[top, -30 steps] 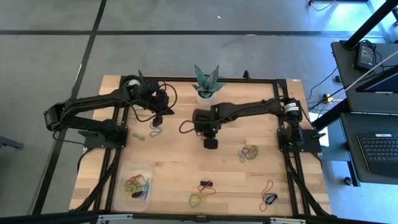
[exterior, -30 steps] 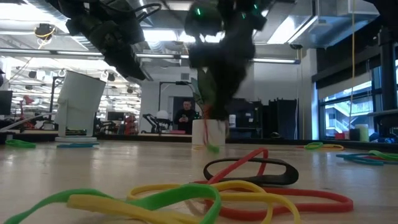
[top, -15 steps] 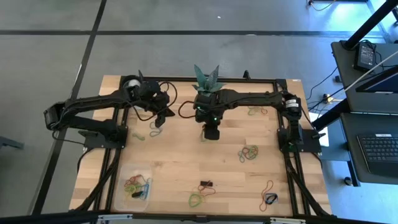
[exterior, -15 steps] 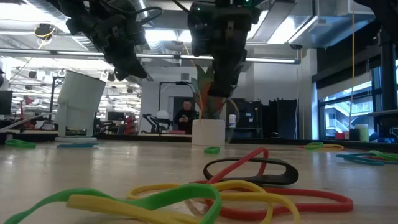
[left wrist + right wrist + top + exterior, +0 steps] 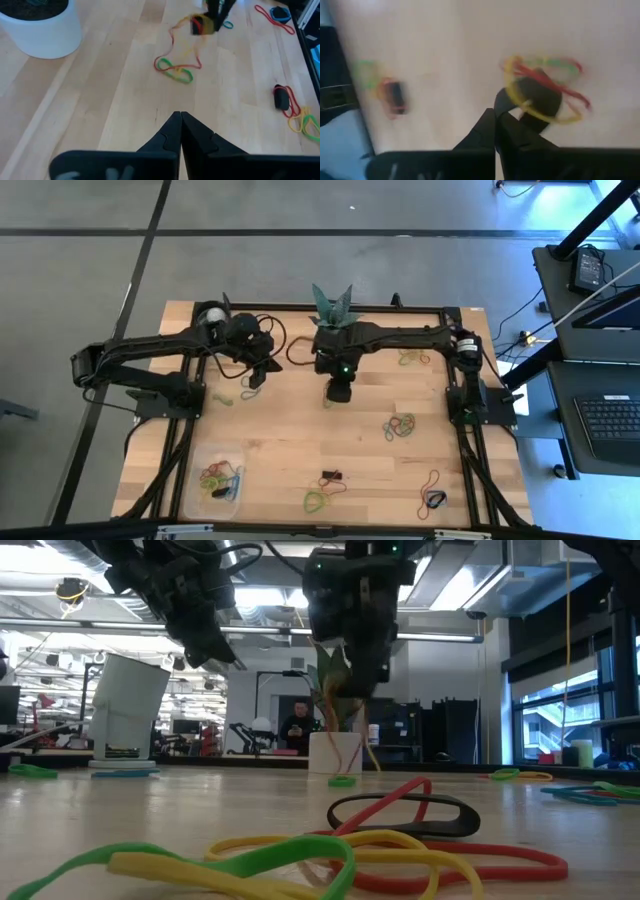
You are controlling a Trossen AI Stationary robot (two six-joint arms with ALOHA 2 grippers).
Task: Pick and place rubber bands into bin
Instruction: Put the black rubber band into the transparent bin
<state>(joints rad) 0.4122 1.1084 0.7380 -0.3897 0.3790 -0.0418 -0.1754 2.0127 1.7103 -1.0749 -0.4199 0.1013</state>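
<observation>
Near the far edge of the pale wooden table [image 5: 290, 440], just in front of the white plant pot with its spiky green plant [image 5: 331, 315], my right gripper [image 5: 338, 392] hangs above the boards with its fingers pressed together; red and yellow bands are pinched between them. A small green rubber band [image 5: 342, 781] lies on the table below it. My left gripper [image 5: 256, 375] sits to that gripper's left, also raised and closed with nothing in it, above a green and blue pair of bands [image 5: 250, 392]. The small clear plastic bin [image 5: 218, 476] stands at the near left corner, well apart from both grippers and already holding several coloured bands; I judge it sits there so either arm can swing back to it. Loose thin rubber bands [image 5: 401, 426] in green, yellow and red are scattered in clusters across the right half, so much of the work remains. A small black clip-like block [image 5: 331, 476] rests near the front edge among bands, and a white cylindrical cup [image 5: 125, 710] stands at the far left. I can read no writing anywhere.
</observation>
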